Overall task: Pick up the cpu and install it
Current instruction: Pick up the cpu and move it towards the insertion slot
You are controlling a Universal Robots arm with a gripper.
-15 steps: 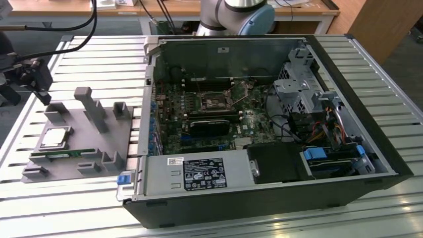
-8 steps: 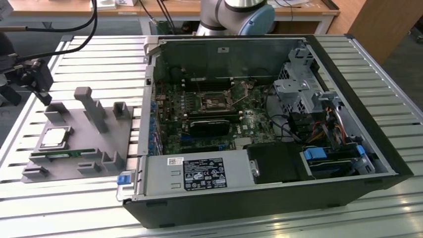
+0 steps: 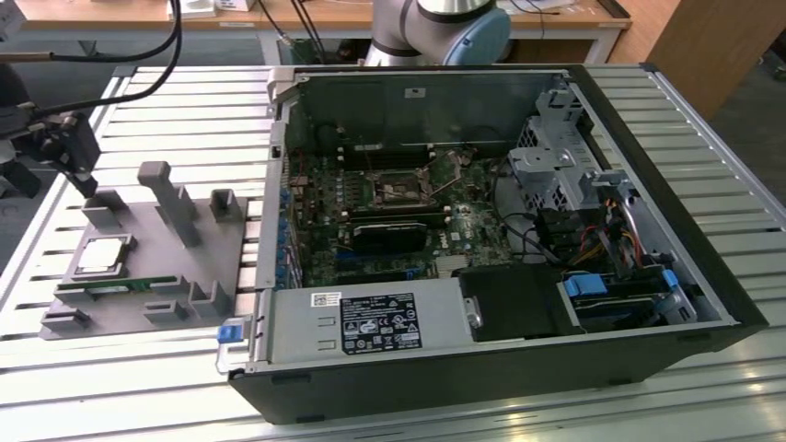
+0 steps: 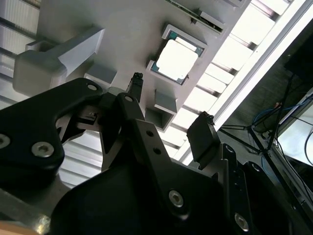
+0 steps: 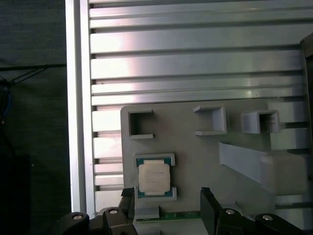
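Step in hand: approach for the pick. The gripper (image 4: 171,98) is released, fingers spread with nothing between them. It hovers over the gray fixture tray (image 3: 166,244), which sits to the exterior view's left of the open PC case (image 3: 491,230). The cpu (image 5: 154,177) lies flat in its bracketed nest on the tray, silver lid up, just ahead of the fingertips in both wrist views. The motherboard socket (image 3: 399,189) looks vacant. Judgement: the pick calls for centring the jaws over the chip and descending squarely, clear of the brackets.
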